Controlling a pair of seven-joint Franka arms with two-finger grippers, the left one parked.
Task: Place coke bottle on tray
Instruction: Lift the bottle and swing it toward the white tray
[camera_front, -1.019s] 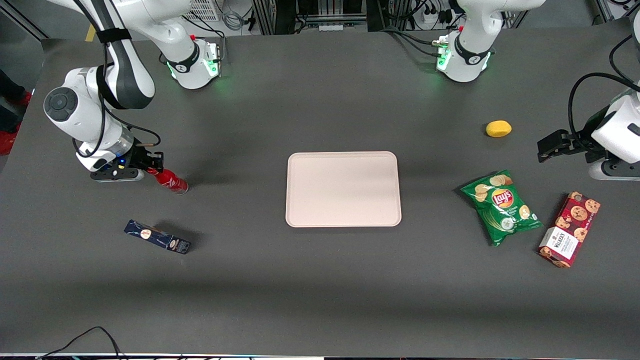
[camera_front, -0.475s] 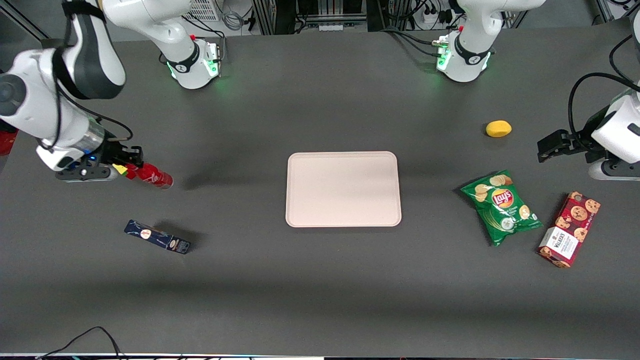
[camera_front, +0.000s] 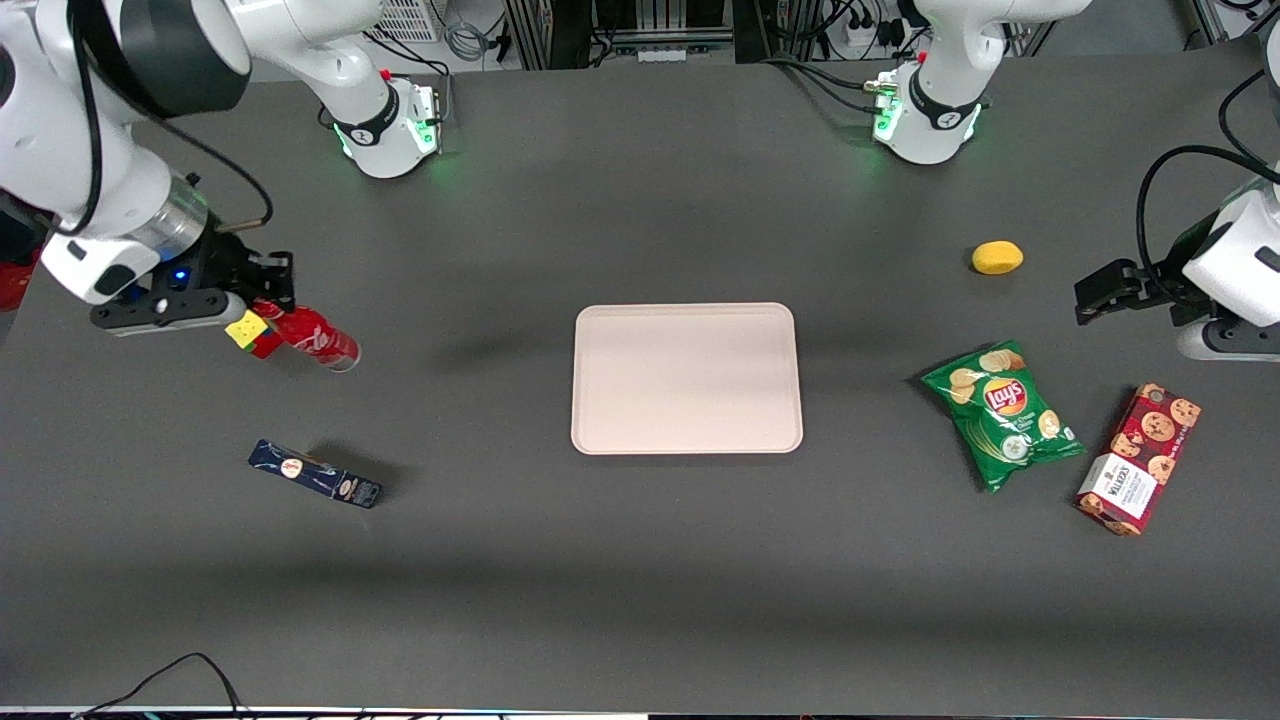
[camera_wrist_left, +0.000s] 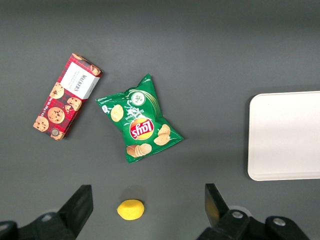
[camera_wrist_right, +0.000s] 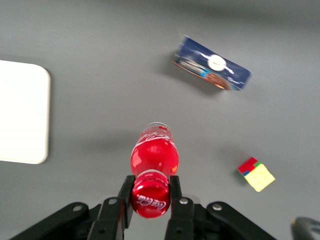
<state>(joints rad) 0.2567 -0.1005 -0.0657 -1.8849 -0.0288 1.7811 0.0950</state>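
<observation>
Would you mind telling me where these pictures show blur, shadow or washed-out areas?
Right wrist view: the dark blue box is smeared, the tray washed white, the gripper clamping the coke bottle. Front view: sharp, soft shadow near the bottle.

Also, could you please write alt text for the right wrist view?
The gripper holds the coke bottle by its neck above the dark table, fingers either side. Below lie a dark blue box, a small colourful cube and one end of the pale tray.
</observation>
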